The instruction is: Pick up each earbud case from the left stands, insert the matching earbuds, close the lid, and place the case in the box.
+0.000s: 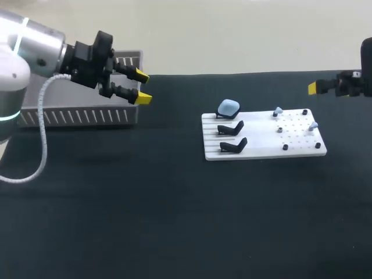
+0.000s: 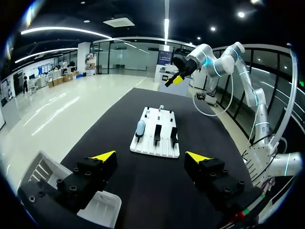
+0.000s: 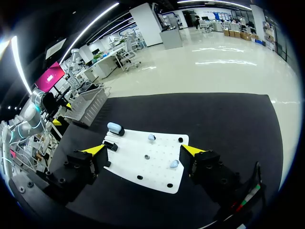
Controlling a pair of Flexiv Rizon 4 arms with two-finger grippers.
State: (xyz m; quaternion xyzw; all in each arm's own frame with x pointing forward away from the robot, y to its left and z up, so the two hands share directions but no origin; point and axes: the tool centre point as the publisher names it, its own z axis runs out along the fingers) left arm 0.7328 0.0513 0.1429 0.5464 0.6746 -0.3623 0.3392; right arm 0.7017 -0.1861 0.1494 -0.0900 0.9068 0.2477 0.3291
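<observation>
**A:** The left gripper (image 1: 143,87) is seen spread wide with nothing pinched, held by the end of the box (image 1: 87,118). Why there?

**B:** Probably it's been put where cases get dropped. The right gripper (image 3: 144,150) is spread empty too, held well clear of the board (image 1: 261,150).

**A:** And the case?

**B:** The blue earbud case (image 1: 228,107) is seated on the rear stand, lid maybe shut, hard to tell. The other two stands (image 1: 231,128) are left bare. The earbuds (image 1: 278,110) are pegged across the board, so they can be reached by the right arm.

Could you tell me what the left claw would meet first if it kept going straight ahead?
Probably the white board, at its end with the black stands and the blue case; depth is hard to judge.
</observation>
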